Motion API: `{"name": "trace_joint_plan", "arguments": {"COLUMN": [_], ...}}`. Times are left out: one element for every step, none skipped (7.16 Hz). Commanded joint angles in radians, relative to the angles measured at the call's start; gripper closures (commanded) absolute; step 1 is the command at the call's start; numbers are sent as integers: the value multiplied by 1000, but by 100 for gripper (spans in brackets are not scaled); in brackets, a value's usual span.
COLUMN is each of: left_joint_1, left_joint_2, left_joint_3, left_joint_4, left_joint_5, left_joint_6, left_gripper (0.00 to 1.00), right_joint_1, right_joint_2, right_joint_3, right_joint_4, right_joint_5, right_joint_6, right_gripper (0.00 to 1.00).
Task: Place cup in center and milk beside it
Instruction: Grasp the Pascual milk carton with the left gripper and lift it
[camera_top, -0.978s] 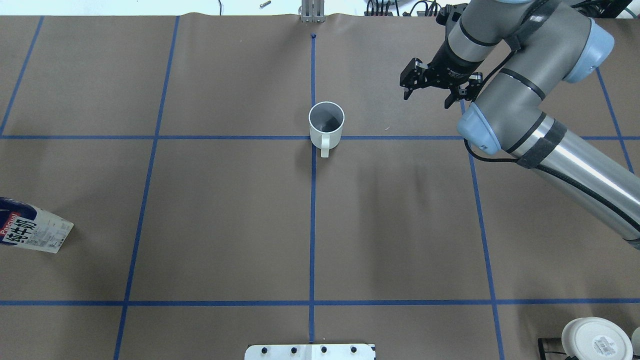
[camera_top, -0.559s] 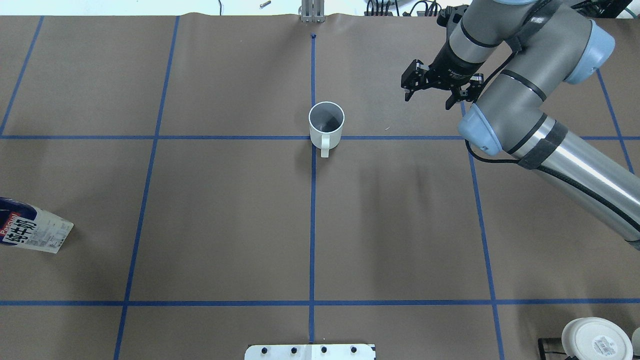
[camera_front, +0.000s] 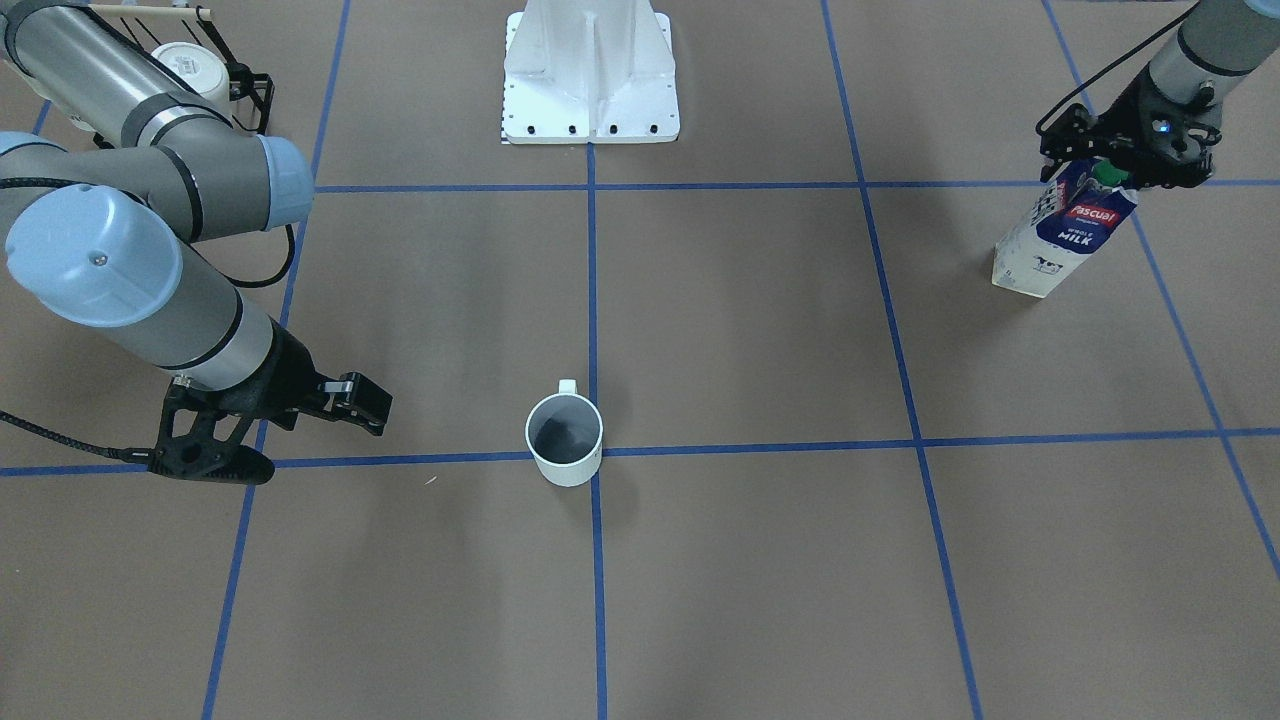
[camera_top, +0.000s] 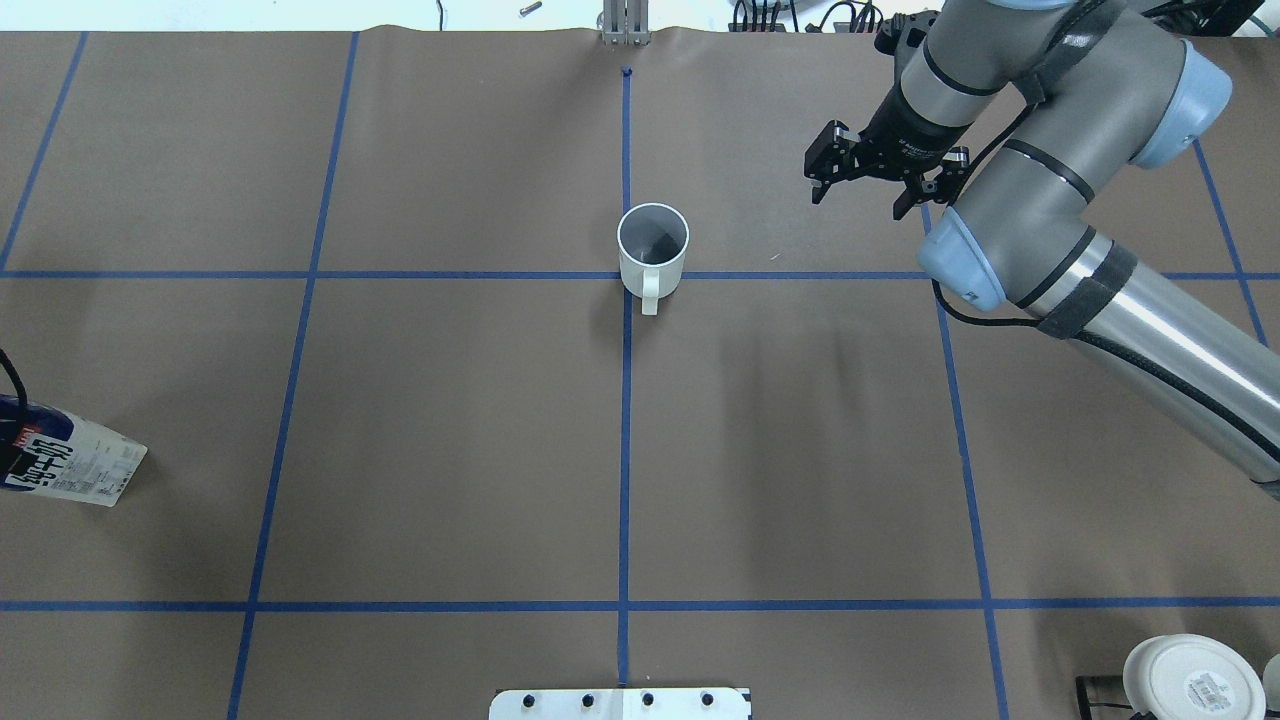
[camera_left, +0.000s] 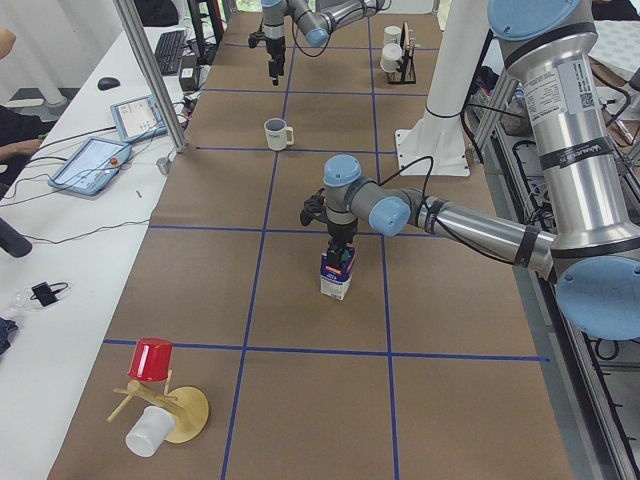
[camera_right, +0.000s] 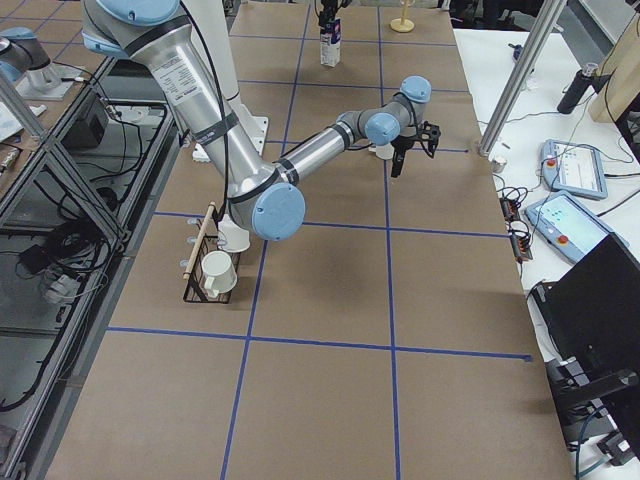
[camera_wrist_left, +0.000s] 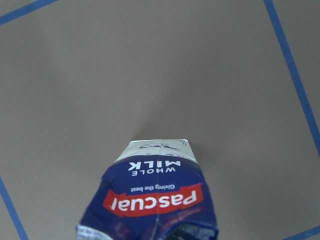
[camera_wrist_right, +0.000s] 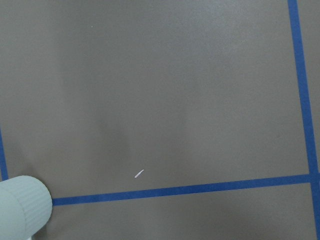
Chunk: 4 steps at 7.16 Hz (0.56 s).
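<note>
One cup (camera_top: 653, 262) upright at centre of table (camera_top: 450, 430). One milk (camera_front: 1062, 238) carton far on robot's left, with left gripper (camera_front: 1115, 165) at its top — grip unclear. Right gripper (camera_top: 856, 200) spread wide — empty, near cup.

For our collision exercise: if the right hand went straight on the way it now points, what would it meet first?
Probably the brown paper-covered table, clear of the off-white cylindrical mug; the open right hand points down.

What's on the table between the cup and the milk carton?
Nothing: in the front-facing view only bare brown table cover crossed by a blue tape line separates the cup and the milk.
</note>
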Motion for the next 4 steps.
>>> {"name": "trace_joint_plan", "arguments": {"left_joint_1": [0,0,-1,-1], "left_joint_2": [0,0,-2,-3], "left_joint_3": [8,14,20,23], "left_joint_4": [-1,-1,-2,-1], "left_joint_5": [1,1,1,2], "left_joint_6": [3,5,6,6], "left_gripper": [2,2,9,31], "right_joint_1": [0,-1,-1,-1], "right_joint_2": [1,4,5,7], "right_joint_3": [0,0,2,3], "right_joint_4": [0,0,0,0], "right_joint_5": [1,-1,-1,-2], "right_joint_6": [0,0,0,1], "right_gripper": [0,0,0,0]}}
